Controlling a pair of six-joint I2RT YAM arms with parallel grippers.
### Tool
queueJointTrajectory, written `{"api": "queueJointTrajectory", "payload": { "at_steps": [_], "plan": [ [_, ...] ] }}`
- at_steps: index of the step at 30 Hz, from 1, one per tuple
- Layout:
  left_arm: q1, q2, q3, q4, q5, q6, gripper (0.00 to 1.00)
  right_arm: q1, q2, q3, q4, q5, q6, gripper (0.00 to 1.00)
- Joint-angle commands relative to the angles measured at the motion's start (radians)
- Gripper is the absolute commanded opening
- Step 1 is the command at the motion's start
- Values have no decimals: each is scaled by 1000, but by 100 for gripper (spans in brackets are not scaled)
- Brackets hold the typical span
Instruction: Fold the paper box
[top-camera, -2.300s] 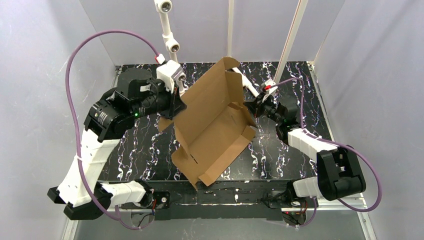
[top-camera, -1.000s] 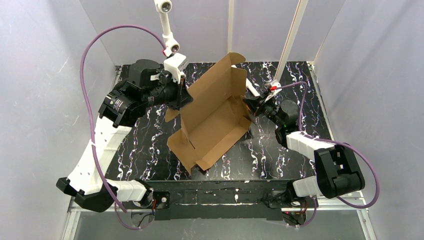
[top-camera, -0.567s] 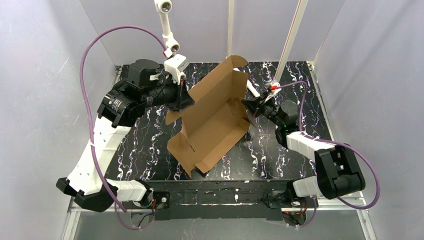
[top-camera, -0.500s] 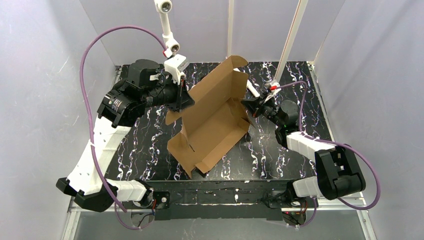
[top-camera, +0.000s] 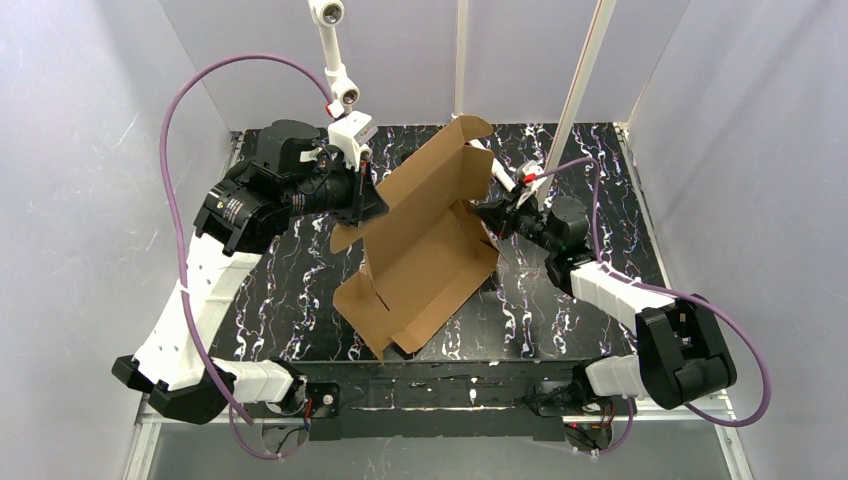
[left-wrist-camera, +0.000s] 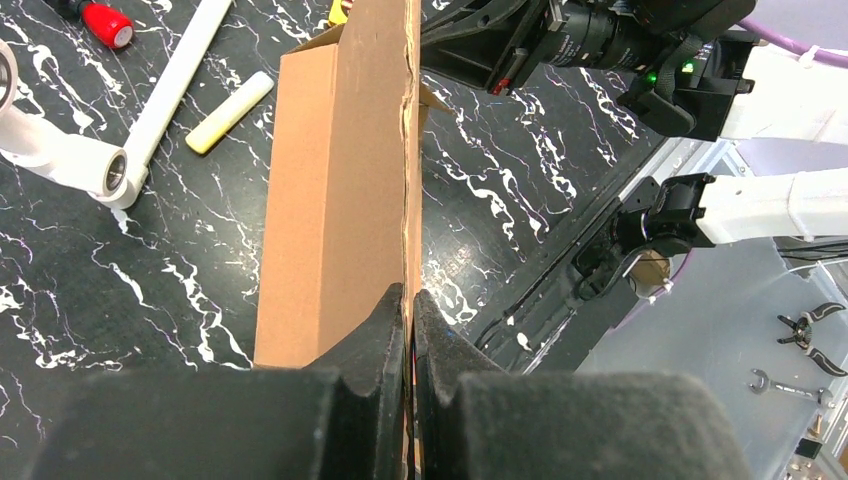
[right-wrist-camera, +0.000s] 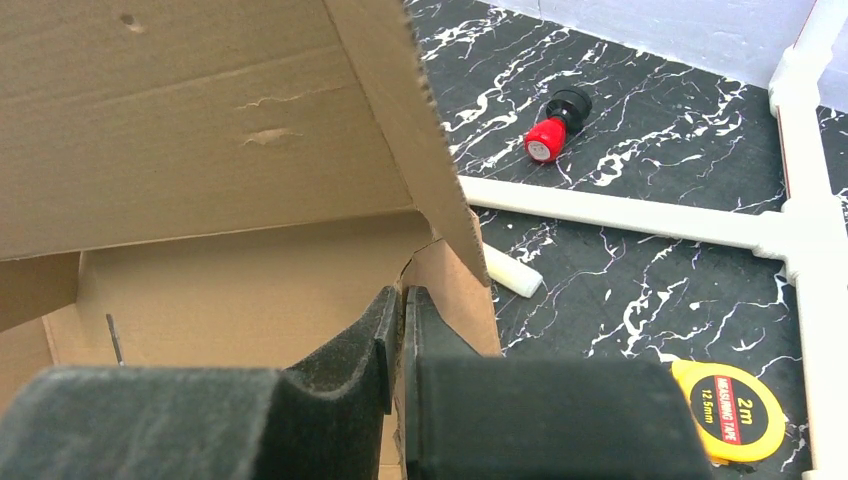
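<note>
Paper box (top-camera: 425, 250): brown corrugated cardboard, partly opened, at the middle of the black marbled surface (top-camera: 280, 300). It stands tilted. Its low near corner rests on the surface, and its long panel rises toward the back wall with the top flap bent over.

Left fingers (left-wrist-camera: 372, 345): closed together on the thin edge of the box's raised panel, on its left side. The cardboard runs straight up out of the grip, seen edge-on from the wrist.

Right fingers (right-wrist-camera: 350, 365): clamped on the edge of a short side wall at the box's right side, just below an overhanging flap. That wall shows a small tear at the fold.

Other items, located from the box:
- A pale yellow stick (right-wrist-camera: 510, 272) lies just beside the box's right wall.
- A white pipe frame (right-wrist-camera: 620, 215) lies beyond the stick.
- A red-capped black item (right-wrist-camera: 548, 135) lies past the pipe, well apart from the box.
- A yellow tape measure (right-wrist-camera: 728, 398) marked 2m lies to the right of the box, near the pipe's upright section.
</note>
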Motion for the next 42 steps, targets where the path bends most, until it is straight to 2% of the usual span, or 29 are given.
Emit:
{"api": "queueJointTrajectory", "payload": {
  "at_steps": [1, 9, 13, 18, 22, 27, 31, 33, 35, 38, 42],
  "plan": [
    [7, -16, 24, -33, 3, -4, 0, 15, -13, 28, -81, -42, -63, 14],
    [7, 3, 51, -75, 5, 53, 0, 37, -20, 110, -197, -57, -155, 18],
    [7, 9, 49, -83, -6, 71, 0, 39, -24, 120, -250, -77, -191, 29],
    [7, 0, 36, -81, -27, 86, 0, 35, -27, 135, -333, -110, -277, 34],
    [7, -6, 23, -82, -45, 105, 0, 6, -46, 186, -437, -201, -340, 42],
    [7, -8, 11, -82, -53, 130, 0, -49, -75, 308, -675, -297, -477, 55],
    [7, -10, 9, -82, -63, 140, 0, -100, -86, 387, -921, -242, -638, 74],
    [7, -14, 9, -81, -66, 144, 0, -138, -80, 412, -1062, -237, -757, 80],
    [7, -21, 7, -81, -70, 147, 0, -193, -68, 424, -1230, -286, -904, 82],
    [7, -30, 2, -77, -73, 149, 0, -245, -31, 420, -1418, -289, -1023, 81],
    [7, -36, -10, -67, -63, 148, 0, -250, 1, 383, -1543, -271, -1096, 79]
  ]
}}
